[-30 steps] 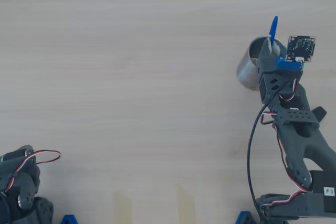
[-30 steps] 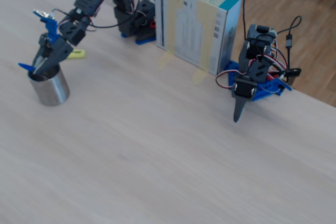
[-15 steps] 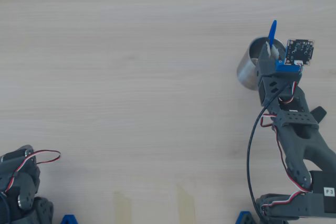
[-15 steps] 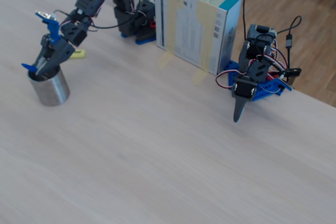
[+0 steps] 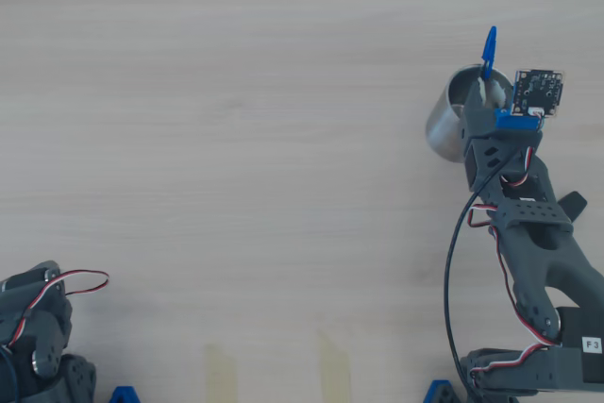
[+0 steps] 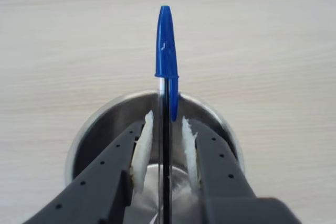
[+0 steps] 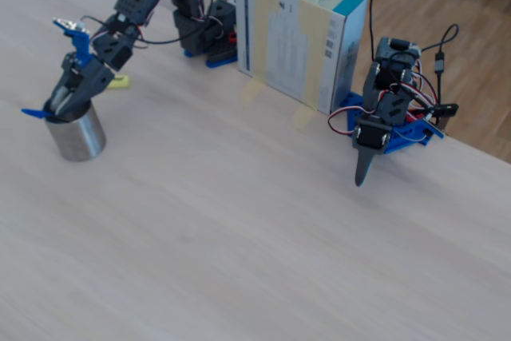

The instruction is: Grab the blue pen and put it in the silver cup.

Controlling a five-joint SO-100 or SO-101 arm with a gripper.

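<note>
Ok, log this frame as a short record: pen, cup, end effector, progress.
pen: blue cap up, barrel running down into the cup, between the fingers
cup: silver, upright on the table, under the end effector
end effector: fingers inside the cup mouth, gaps visible either side of the barrel in the wrist view
progress: pen partly in the cup, cap above the rim

Even, soft, bright daylight is seen in all three views, with only faint shadows cast. A mild sheen is carried by the silver cup (image 6: 105, 124) wall. In the wrist view, the gripper fingers (image 6: 105, 182) at 6 o'clock are slightly blurred.
</note>
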